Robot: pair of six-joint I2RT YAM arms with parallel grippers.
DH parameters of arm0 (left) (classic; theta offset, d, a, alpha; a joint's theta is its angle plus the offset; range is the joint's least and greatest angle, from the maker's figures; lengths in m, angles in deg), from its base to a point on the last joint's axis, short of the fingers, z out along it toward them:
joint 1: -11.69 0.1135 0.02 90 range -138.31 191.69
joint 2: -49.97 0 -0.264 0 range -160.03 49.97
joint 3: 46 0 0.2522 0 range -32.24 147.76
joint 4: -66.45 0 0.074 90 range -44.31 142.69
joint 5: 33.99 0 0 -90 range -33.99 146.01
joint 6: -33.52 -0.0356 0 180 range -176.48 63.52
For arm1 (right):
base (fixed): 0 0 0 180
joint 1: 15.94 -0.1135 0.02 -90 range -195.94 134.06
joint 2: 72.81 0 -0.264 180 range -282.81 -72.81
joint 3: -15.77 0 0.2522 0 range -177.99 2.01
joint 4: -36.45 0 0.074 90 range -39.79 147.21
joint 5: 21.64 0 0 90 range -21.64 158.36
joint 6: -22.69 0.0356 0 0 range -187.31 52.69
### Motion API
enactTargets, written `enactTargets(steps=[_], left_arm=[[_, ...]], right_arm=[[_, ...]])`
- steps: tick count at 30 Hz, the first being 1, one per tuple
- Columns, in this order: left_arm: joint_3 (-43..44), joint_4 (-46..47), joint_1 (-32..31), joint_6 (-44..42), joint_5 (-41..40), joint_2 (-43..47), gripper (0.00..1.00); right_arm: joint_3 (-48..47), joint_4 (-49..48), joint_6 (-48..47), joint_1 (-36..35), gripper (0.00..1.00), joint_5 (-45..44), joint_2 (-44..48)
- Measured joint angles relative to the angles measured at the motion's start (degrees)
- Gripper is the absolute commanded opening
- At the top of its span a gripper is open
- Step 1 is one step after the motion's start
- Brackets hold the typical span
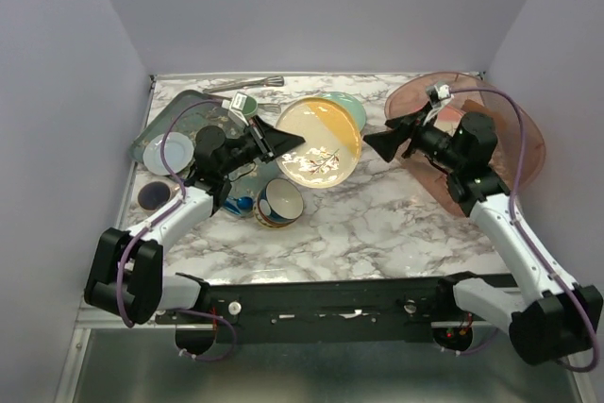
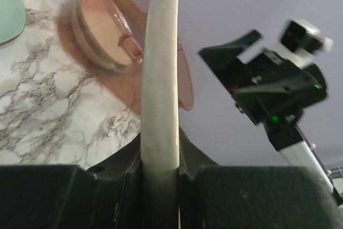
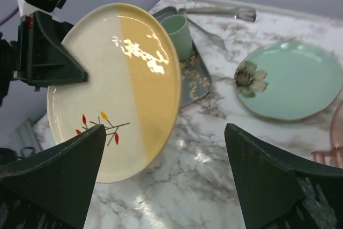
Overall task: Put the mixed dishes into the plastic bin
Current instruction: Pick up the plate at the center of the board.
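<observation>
My left gripper (image 1: 283,142) is shut on the left edge of the yellow-and-cream sprig plate (image 1: 319,142) and holds it tilted above the table. In the left wrist view the plate's rim (image 2: 161,52) stands edge-on between the jaws. My right gripper (image 1: 385,136) is open and empty, just right of that plate, facing it (image 3: 123,84). The mint green plate (image 1: 347,107) lies flat behind it. The blue-yellow bowl (image 1: 279,202) sits at front centre. The pinkish plastic bin (image 1: 514,143) stands at the right, with cream dishes inside (image 2: 96,36).
A dark-green floral tray (image 1: 185,118) at the left holds a green cup (image 3: 179,33) and a pale blue plate (image 1: 168,153). A small dark disc (image 1: 154,196) lies in front of it. Metal tongs (image 1: 247,84) lie at the back edge.
</observation>
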Motion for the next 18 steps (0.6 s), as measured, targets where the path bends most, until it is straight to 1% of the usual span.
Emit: enactTargets(steps=[2,3,8,11,14,18], left_arm=[[-0.33,2.14,0.00,0.52,0.44,0.17,0.00],[-0.37,3.21,0.00,0.83,0.70,0.22,0.00],[-0.39,6.75,0.00,2.32,1.73,0.22,0.00],[-0.50,8.87,0.00,3.54,2.03,0.20,0.00],[-0.72,10.71,-0.20,4.61,2.40,0.17,0.00],[-0.72,13.05,-1.62,5.79,2.51,-0.72,0.00]], right_arm=[[0.22,-1.86,8.33,4.26,0.99,5.11,-4.33],[0.59,-2.54,10.69,5.09,0.99,6.47,-5.57],[3.63,-6.64,21.11,5.57,0.98,15.04,-8.94],[4.66,-11.54,26.16,5.57,0.96,19.63,-10.01],[5.92,-17.20,31.10,5.57,0.92,23.06,-10.95],[7.23,-23.65,36.59,5.01,0.83,26.32,-13.11]])
